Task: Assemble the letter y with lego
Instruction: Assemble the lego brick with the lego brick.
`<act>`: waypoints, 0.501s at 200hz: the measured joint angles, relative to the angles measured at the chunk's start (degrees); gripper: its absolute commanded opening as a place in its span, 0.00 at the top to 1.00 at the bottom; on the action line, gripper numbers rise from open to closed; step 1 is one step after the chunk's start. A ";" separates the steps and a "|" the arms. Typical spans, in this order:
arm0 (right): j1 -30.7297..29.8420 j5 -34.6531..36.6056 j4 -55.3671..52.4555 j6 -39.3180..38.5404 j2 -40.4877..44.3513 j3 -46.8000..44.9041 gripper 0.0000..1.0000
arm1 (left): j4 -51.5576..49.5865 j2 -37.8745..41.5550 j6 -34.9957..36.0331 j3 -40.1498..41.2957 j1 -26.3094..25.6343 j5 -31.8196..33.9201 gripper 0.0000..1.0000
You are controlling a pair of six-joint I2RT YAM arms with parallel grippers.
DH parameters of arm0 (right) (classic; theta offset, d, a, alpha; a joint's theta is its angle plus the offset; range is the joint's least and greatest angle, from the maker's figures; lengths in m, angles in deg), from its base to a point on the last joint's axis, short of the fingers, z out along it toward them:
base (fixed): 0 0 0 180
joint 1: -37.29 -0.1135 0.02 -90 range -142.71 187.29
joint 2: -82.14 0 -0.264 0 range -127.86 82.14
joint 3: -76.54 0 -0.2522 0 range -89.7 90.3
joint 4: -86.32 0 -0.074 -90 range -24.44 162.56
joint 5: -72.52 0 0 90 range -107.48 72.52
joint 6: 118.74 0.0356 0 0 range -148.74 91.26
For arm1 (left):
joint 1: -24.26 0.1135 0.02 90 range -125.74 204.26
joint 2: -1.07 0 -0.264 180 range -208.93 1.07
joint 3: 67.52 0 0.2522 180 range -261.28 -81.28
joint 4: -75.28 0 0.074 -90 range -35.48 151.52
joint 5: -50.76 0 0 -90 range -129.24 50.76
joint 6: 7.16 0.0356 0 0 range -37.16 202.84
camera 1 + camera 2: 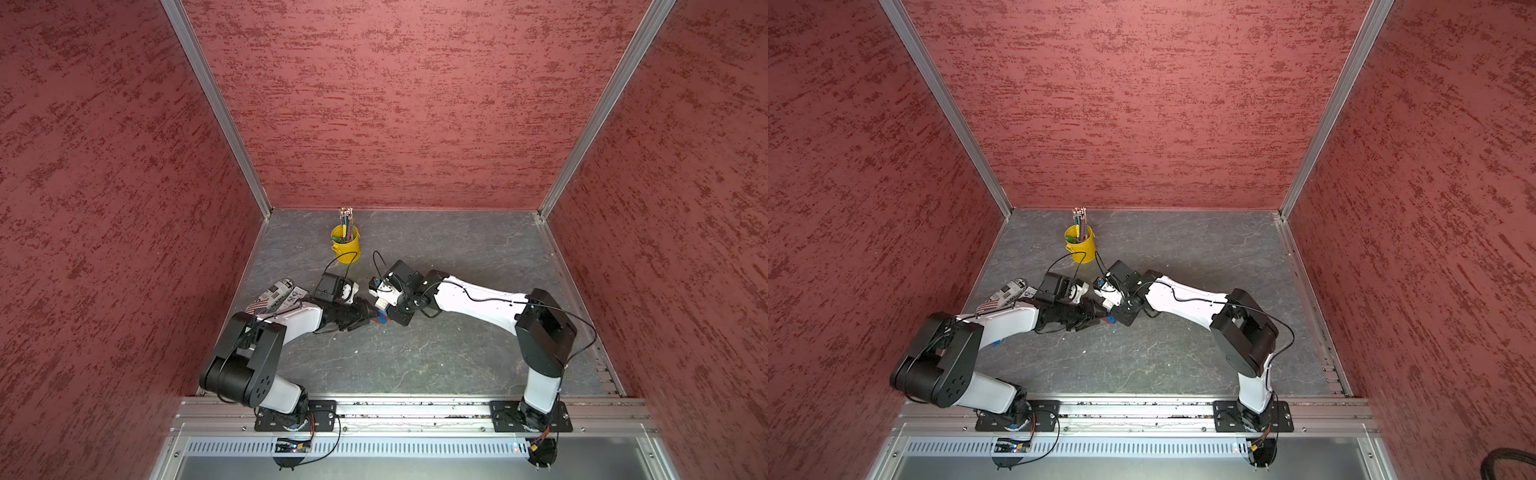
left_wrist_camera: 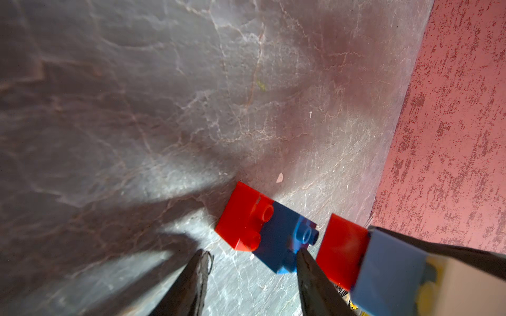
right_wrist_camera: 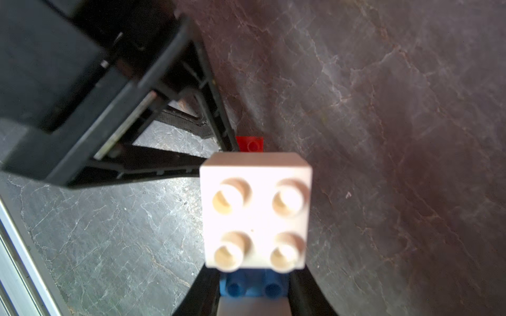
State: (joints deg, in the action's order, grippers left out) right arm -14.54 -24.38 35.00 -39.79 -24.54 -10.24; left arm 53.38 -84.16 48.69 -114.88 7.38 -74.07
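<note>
A printed packet [image 1: 276, 296] lay at the left edge of the grey worktop [image 1: 415, 365], with a yellow pencil bucket [image 1: 345, 246] further back. Near the middle the left pincer [image 2: 250, 253] stood open, gripping nothing. One fingertip [image 2: 306, 262] was at the blue end of a red-and-blue pair [image 2: 262, 227] of joined bricks, which lay on its side on the worktop. Just right of it, the right pincer [image 3: 253, 292] was closed on a brick stack [image 3: 256, 210] — white, blue and red — held close beside that pair.
</note>
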 measured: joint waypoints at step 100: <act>-0.48 -0.17 -1.27 -1.40 -2.01 2.40 0.69 | 0.00 0.00 -0.02 0.00 0.04 0.00 0.48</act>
State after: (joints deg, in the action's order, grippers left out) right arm -15.02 -24.55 33.73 -41.19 -26.55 -7.84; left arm 53.38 -84.16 48.66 -114.88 7.42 -74.07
